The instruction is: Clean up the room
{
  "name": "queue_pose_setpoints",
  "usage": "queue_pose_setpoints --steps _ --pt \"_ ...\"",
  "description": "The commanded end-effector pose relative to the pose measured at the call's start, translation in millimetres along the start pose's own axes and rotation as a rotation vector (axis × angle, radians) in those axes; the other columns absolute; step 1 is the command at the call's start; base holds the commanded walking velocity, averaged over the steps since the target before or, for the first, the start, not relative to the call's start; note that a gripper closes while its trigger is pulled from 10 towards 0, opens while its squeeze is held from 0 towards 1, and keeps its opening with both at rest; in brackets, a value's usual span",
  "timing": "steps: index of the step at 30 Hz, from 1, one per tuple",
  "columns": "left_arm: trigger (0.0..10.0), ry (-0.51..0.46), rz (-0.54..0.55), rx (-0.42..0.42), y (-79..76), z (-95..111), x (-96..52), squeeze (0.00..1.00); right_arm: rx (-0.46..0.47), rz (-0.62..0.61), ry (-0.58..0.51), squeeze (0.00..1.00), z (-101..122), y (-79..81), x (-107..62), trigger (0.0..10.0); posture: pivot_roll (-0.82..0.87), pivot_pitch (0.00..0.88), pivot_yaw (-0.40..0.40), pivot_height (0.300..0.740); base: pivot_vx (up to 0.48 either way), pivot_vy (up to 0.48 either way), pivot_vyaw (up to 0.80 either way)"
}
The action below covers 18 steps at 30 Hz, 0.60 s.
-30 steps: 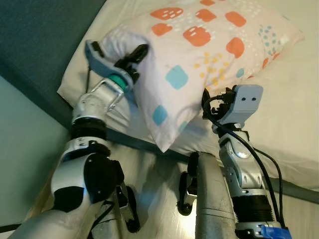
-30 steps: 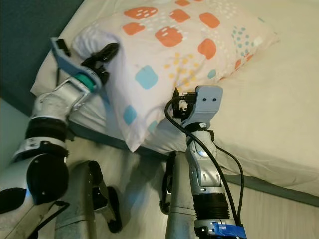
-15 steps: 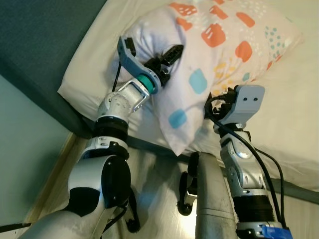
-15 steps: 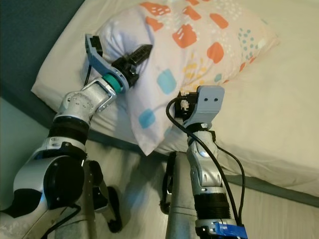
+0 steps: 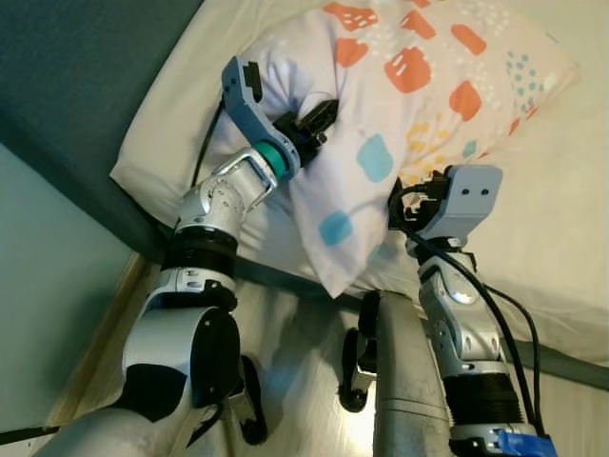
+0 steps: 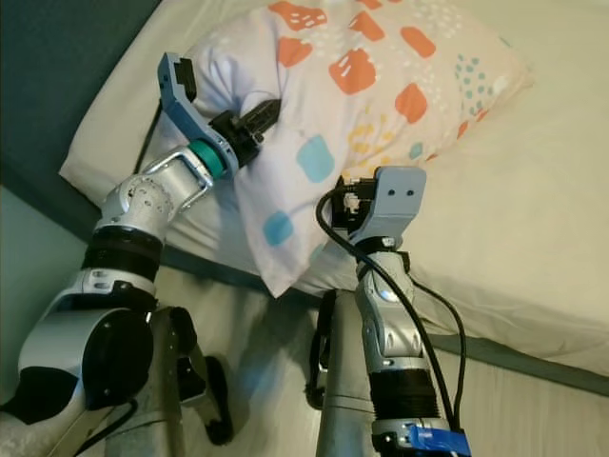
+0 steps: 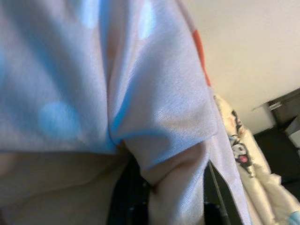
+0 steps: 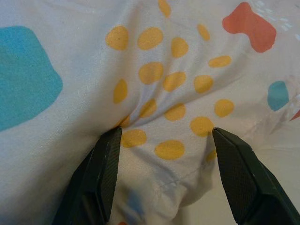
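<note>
The pillow (image 5: 400, 114), white with orange, blue and yellow blotches, lies on the bed (image 5: 561, 190) near its head end, one corner drooping over the mattress edge toward the floor (image 5: 295, 352). The left pincer (image 5: 314, 119) is clenched on a bunched fold at the pillow's left side; in the left wrist view the cloth is pinched into a ridge between the two black fingers (image 7: 129, 197). The right pincer (image 8: 164, 173) presses into the pillow's lower edge, where the yellow dots are printed; in the right wrist view its fingers (image 8: 101, 178) stand apart with a puckered fold of fabric between them, resting open against the cloth, so it is only pressing on the pillow rather than gripping it. From the head cameras the right wrist housing (image 5: 461, 200) sits just below the pillow, against the cream sheet. A dark teal headboard (image 5: 76, 86) runs along the bed's left side. In the left wrist view a cartoon-printed fabric (image 7: 243, 154) lies beyond the pillow.
</note>
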<state>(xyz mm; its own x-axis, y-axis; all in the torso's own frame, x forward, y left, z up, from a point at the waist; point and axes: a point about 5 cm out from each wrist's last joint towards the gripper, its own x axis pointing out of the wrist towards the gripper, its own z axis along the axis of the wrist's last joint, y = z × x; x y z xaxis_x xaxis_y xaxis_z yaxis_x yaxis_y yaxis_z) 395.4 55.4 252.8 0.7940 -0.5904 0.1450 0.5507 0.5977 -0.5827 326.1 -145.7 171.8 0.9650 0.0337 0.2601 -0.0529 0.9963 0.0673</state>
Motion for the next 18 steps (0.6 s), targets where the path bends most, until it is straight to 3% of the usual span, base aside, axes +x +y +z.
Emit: queue_pose_setpoints --steps 1,3,4,7,12,13,14,15,18 --pt "0.0 0.009 -0.049 0.057 -10.3 -1.6 3.1 0.0 -0.014 -0.021 0.03 0.0 -7.2 -2.8 -3.0 10.0 -0.08 0.273 0.039 0.57 0.0 0.0 0.0" --pt "0.0 -0.053 -0.054 0.164 -13.5 17.6 0.1 0.0 -0.065 -0.118 0.071 0.0 -12.8 -15.9 -3.6 10.0 -0.08 0.274 0.037 0.57 0.0 0.0 0.0" --pt "0.0 -0.053 -0.054 0.164 -13.5 17.6 0.1 0.0 -0.065 -0.118 0.071 0.0 -12.8 -15.9 -3.6 10.0 -0.08 0.274 0.037 0.57 0.0 0.0 0.0" --pt "0.0 -0.165 -0.063 0.289 -18.9 51.6 -9.6 0.0 -0.105 -0.293 0.115 0.0 -18.8 -40.4 -5.2 10.0 -0.07 0.277 0.035 0.57 0.0 0.0 0.0" --pt "0.0 -0.242 -0.064 0.355 -21.0 74.0 -20.3 0.0 -0.108 -0.406 0.111 0.0 -17.1 -53.7 -3.3 10.0 -0.07 0.277 0.035 0.57 0.0 0.0 0.0" --pt "0.0 -0.299 -0.046 0.405 -19.0 88.8 -31.4 0.0 -0.103 -0.472 0.089 0.0 -12.2 -62.6 5.2 10.0 -0.06 0.278 0.037 0.57 0.0 0.0 0.0" --pt "0.0 -0.299 -0.046 0.405 -19.0 88.8 -31.4 0.0 -0.103 -0.472 0.089 0.0 -12.2 -62.6 5.2 10.0 -0.06 0.278 0.037 0.57 0.0 0.0 0.0" --pt "0.0 -0.337 -0.019 0.434 -14.6 98.5 -40.7 0.0 -0.093 -0.496 0.066 0.0 -6.2 -68.6 15.4 10.0 -0.06 0.278 0.037 0.57 0.0 0.0 0.0" --pt "0.0 -0.354 -0.002 0.45 -11.9 102.9 -45.6 0.0 -0.088 -0.509 0.049 0.0 -2.0 -71.6 20.9 10.0 -0.06 0.278 0.037 0.57 0.0 0.0 0.0"
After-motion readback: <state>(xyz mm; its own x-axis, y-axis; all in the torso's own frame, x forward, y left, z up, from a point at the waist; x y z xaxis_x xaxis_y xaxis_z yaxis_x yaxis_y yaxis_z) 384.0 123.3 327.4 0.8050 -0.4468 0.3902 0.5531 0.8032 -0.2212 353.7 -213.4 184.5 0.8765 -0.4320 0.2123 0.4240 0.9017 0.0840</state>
